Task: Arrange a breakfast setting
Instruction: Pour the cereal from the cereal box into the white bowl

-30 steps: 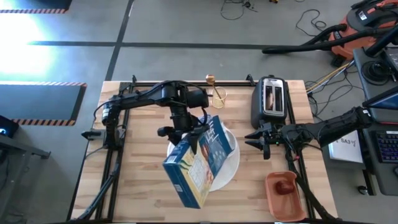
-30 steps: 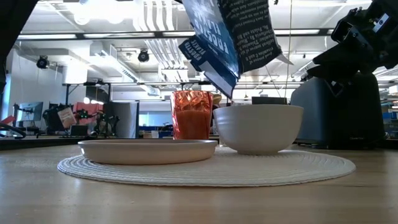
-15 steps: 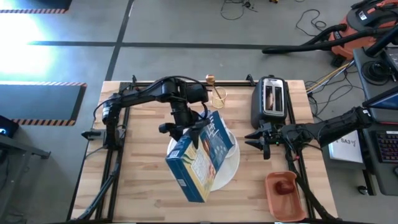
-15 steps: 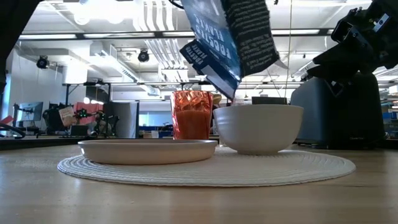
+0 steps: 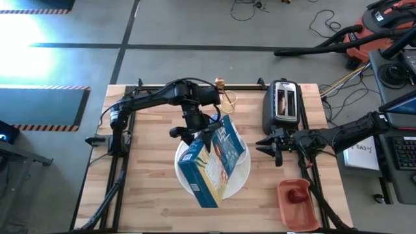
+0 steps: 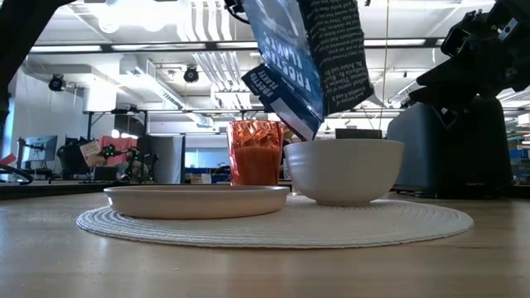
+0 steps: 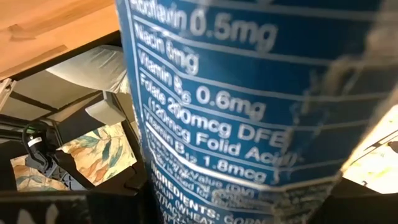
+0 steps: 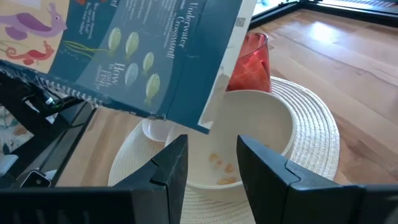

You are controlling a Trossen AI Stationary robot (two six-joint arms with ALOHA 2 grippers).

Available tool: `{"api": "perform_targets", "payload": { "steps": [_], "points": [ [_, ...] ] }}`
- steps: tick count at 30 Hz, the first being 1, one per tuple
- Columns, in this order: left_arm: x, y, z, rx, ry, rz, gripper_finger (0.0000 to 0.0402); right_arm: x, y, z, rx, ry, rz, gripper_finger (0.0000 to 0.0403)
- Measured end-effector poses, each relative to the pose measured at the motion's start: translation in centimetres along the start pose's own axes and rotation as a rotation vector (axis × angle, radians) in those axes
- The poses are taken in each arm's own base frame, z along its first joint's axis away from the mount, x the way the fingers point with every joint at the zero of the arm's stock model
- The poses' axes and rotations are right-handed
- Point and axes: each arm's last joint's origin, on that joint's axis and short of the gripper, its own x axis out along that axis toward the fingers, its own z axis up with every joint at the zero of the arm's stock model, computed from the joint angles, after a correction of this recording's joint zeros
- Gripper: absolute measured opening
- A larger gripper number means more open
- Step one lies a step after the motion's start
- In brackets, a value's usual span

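A blue cereal box [image 5: 211, 168] hangs tilted over the white bowl [image 6: 344, 170], and my left gripper [image 5: 199, 134] holds it. The box's open lower end [image 8: 208, 118] is above the bowl [image 8: 255, 140], which has a few cereal pieces in it. The bowl, the pink-red cup [image 6: 256, 153] and a white plate [image 6: 195, 199] stand on a round woven placemat [image 6: 273, 222]. From above, the box hides part of the bowl. My right gripper [image 5: 270, 146] waits open beside the toaster, nothing between its fingers. My left gripper holds the cereal box by its far part, near the narrow printed side panel [image 7: 236, 112], which faces the wrist. A finger shows against the box's front. The box is lifted clear, tipped with its open end [image 6: 291, 124] lowest, just over the bowl's rim.
A black toaster [image 5: 284, 103] stands at the far right. A red-brown tray [image 5: 299, 201] with a small dark-red fruit [image 5: 298, 194] lies at the near right. A small gold object [image 5: 220, 82] sits at the far edge. Bare wood lies left of the placemat.
My left gripper has carried the cereal box a little toward the table's right edge. The box stays tilted, and its lower end has come closer over the bowl.
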Motion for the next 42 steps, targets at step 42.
{"api": "perform_targets", "payload": {
  "steps": [42],
  "points": [
    [-0.07,-0.41,0.8,0.045,-0.003,-0.024,0.0206,0.0,0.0,0.0,0.0,0.0,0.0,0.0128]
  ]
}}
